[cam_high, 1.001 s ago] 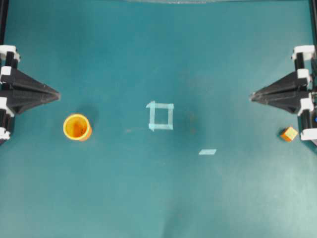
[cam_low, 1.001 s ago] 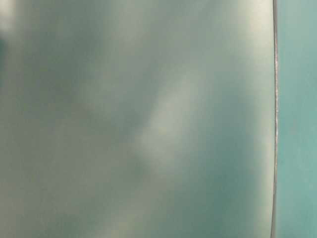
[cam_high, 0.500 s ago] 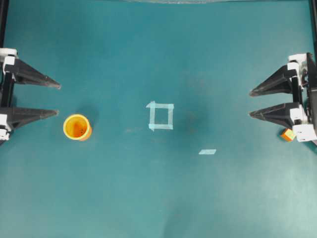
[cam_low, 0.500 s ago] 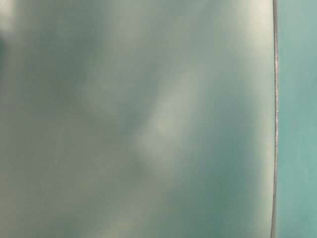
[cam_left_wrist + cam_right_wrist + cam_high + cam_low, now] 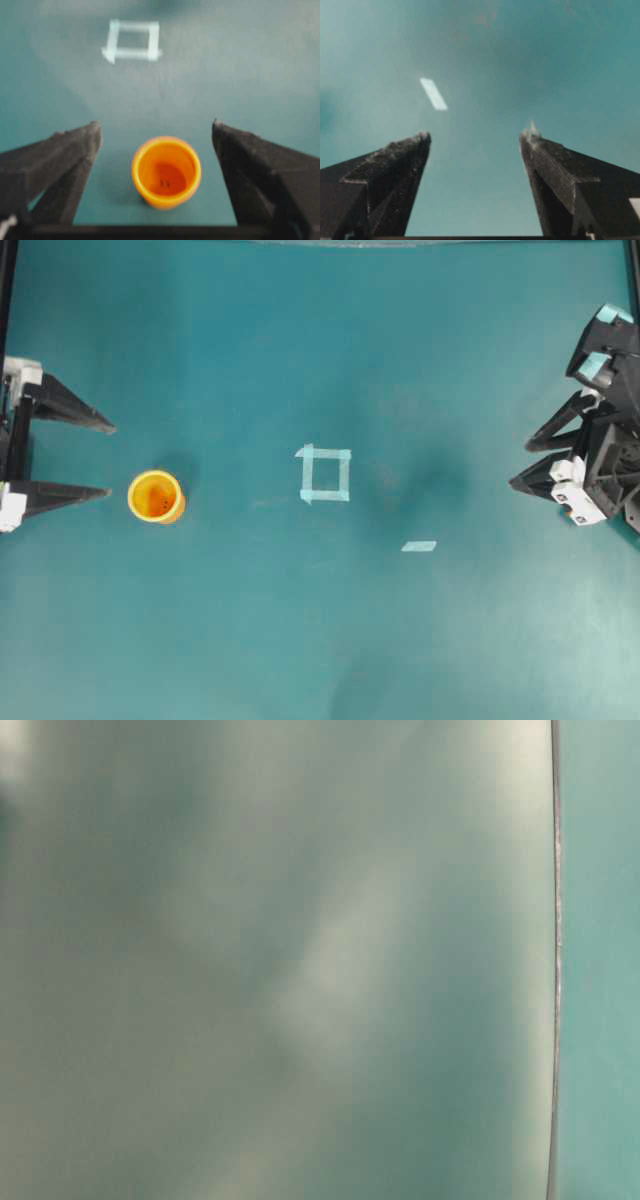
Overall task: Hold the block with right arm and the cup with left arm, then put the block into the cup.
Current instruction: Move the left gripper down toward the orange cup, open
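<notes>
We are at the very start: nothing is gripped yet and every step of the task is left to do. Our left gripper (image 5: pixel 108 459) sits at the left edge of the table (image 5: pixel 320 640) with its jaws spread wide and holding nothing; from its wrist camera the cup (image 5: pixel 166 171) stands upright between the two fingers (image 5: pixel 65 165), lined up in the gap but touched by neither. In the overhead view the cup (image 5: pixel 156 496) is just beyond the tips, close to the lower finger. Our right gripper (image 5: pixel 520 464) is at the right edge, turned at an angle, jaws likewise apart and empty; its wrist view shows only bare table and a loose strip of tape (image 5: pixel 433 93) ahead. The block is mostly hidden under the right arm now, but a small orange corner of it still shows in the overhead view. A square of tape (image 5: pixel 325 475) marks the middle of the table, well apart from both grippers. The table-level view is a blur and tells us nothing. Left to do: close on the cup, grip the block, bring the two together, and drop the block in.
</notes>
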`<state>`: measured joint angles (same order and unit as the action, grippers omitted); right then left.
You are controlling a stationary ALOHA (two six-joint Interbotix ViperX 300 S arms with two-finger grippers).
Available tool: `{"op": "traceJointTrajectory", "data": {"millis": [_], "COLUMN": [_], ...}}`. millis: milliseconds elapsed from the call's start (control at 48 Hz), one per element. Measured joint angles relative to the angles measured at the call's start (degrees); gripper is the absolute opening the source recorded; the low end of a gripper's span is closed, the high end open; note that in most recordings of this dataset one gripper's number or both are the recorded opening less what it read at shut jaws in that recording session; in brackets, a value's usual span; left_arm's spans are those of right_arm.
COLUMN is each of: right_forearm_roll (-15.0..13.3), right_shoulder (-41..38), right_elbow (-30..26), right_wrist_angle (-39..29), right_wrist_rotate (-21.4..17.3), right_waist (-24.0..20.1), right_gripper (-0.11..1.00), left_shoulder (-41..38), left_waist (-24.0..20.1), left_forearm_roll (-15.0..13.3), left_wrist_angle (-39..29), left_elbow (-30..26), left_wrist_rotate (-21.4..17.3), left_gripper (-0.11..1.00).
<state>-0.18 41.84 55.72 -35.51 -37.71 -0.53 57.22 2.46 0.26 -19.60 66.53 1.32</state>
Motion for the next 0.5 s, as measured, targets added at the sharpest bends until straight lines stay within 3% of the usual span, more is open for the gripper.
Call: {"op": "traceJointTrajectory", "data": {"millis": [250,500], "right_forearm_roll": [0.1,0.1], "right_shoulder": [-3.5,-6.8], "right_elbow": [-0.2,-0.5], "right_wrist_angle": [-7.1,-8.9], "right_wrist_rotate": [-1.4,-1.4], "right_waist": [-1.5,-3.9], "right_gripper": [0.69,0.69], "left_shoulder": [-4.3,-10.4], "left_waist": [6.0,7.1], "left_forearm_roll": [0.0,0.0], "left_wrist_angle": [-3.8,-3.6], "left_elbow": [0.6,0.7], "left_wrist_rotate": [1.8,14.1], "left_gripper": [0.87,0.87]}}
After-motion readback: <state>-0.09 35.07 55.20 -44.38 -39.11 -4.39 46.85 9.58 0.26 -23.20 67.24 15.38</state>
